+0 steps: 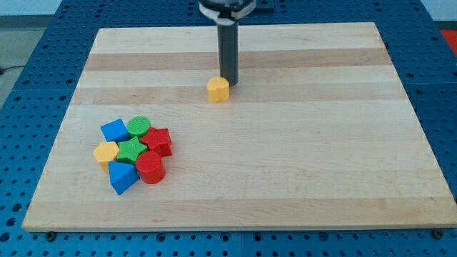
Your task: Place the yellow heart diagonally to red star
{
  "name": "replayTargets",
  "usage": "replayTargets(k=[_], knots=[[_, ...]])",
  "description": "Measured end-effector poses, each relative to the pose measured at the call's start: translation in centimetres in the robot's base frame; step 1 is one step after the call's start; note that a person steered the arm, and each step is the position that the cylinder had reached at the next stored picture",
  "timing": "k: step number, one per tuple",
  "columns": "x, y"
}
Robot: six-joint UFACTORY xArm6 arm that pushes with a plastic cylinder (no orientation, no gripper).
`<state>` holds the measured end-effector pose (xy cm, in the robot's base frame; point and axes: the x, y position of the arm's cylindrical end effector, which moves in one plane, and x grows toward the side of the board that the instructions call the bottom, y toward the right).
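The worktop [285, 178] was a pale wooden board with faint lengthwise grain bands, resting on a blue perforated base that showed along every edge of the view. Most of the board lay bare.

The yellow heart [218, 89] sat near the view's top, slightly left of centre, a small chunky block with a brighter top face and darker orange-yellow sides. My tip [228, 83] stood just at its upper right edge, touching it or nearly so; the rod rose straight up to the arm's mount at the view's top. There was no claw on this arm, only the rod, so nothing opened or closed.

The red star [158, 141] lay well apart from the heart, in a tight cluster toward the view's lower left. Around it were packed a green cylinder [138, 127], a blue cube [115, 130], a green star [131, 150], a yellow hexagon-like block [106, 152], a red cylinder [151, 168] and a blue triangular block [122, 176], most touching their neighbours.
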<state>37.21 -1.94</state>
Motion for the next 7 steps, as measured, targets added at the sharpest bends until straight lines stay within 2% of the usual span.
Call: replayTargets(k=[1, 3, 5, 6, 7], knots=[[2.7, 0.0], [3.3, 1.9], [3.8, 0.9], [4.0, 3.0], [5.5, 2.1]])
